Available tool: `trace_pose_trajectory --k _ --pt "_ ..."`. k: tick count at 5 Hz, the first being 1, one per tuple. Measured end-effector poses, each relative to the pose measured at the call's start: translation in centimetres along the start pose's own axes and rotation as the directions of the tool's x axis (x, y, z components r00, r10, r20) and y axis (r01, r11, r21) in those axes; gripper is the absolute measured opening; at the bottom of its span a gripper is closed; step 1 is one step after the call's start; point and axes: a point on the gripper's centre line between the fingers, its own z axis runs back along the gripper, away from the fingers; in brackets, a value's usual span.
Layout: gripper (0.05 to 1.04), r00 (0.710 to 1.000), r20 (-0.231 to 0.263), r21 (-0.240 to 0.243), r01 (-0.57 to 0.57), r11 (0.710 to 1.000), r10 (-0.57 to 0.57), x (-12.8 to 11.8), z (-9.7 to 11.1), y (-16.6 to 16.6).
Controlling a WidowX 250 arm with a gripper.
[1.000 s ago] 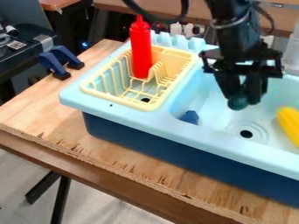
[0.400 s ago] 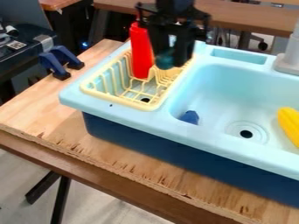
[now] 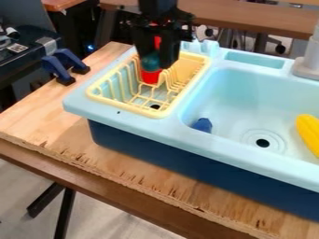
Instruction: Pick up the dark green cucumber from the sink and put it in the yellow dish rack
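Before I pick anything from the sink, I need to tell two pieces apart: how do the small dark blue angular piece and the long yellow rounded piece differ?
The dark blue piece is small and angular; the yellow piece is longer, with a rounded end. They flank the dark drain hole: blue toward the picture's left, yellow toward its right. Both are in the light blue sink basin.

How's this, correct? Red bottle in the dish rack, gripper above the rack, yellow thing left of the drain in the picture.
Wrong side: the camera view shows the yellow thing right of the drain. The rest stands: red bottle in the dish rack, gripper above the rack.
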Motion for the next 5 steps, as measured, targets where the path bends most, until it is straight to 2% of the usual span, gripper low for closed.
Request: trace_pose_trajectory --k 1,2,3,5 --pt "0.516 0.997 -0.081 0.009 -0.008 1.0 0.008 0.0 -2.3 0.8" --pt "0.516 0.993 -0.122 0.015 -0.006 1.0 0.008 0.1 -3.9 1.2" --pt "0.516 0.988 -0.154 0.011 0.007 1.0 -0.005 0.2 -5.3 1.3" --pt "0.516 0.983 -0.178 0.012 0.043 0.999 -0.04 0.9 -7.7 0.7"
